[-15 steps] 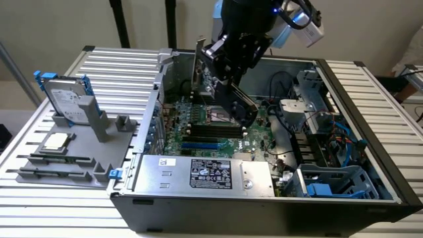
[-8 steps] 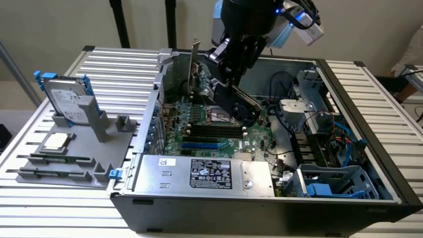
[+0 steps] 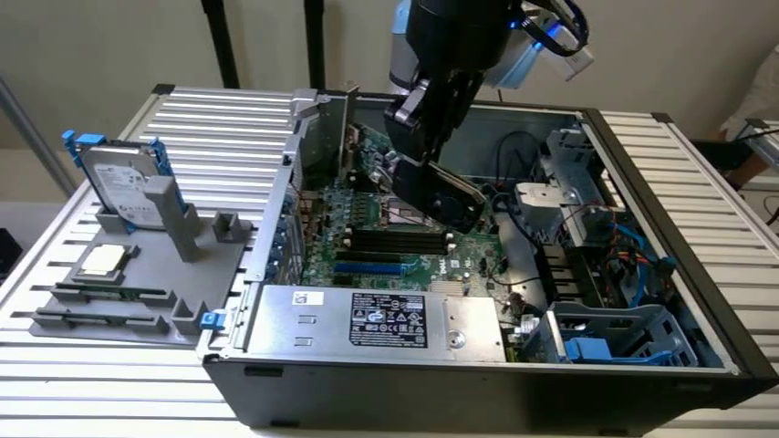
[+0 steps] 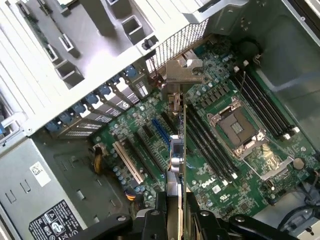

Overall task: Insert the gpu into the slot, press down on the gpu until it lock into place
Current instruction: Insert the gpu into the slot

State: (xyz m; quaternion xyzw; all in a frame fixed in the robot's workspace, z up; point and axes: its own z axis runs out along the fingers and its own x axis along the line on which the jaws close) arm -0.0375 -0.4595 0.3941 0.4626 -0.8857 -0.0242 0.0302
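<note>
Slatted table (image 3: pixel 207 119), open computer case (image 3: pixel 487 392) — card in the air
My gripper (image 4: pixel 175 217) grips the gpu (image 4: pixel 177 152), tilted over the green motherboard (image 4: pixel 225 180) — not seated in the blue slot (image 4: pixel 161 131)

In the case (image 3: pixel 487 401) on the worktop (image 3: pixel 195 119): board (image 3: pixel 365 246) on its floor, card (image 3: pixel 444 196) above it, gripped in the tool (image 3: pixel 420 151), power box (image 3: pixel 365 319) nearer the camera; tray (image 3: pixel 122 274) beside the case, exterior view's left.

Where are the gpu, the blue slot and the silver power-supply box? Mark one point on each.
gpu (image 3: pixel 448 201): exterior view, on its flat black face.
blue slot (image 4: pixel 161 131): wrist view, midway along its length.
power-supply box (image 3: pixel 292 321): exterior view, on its bare silver top.
</note>
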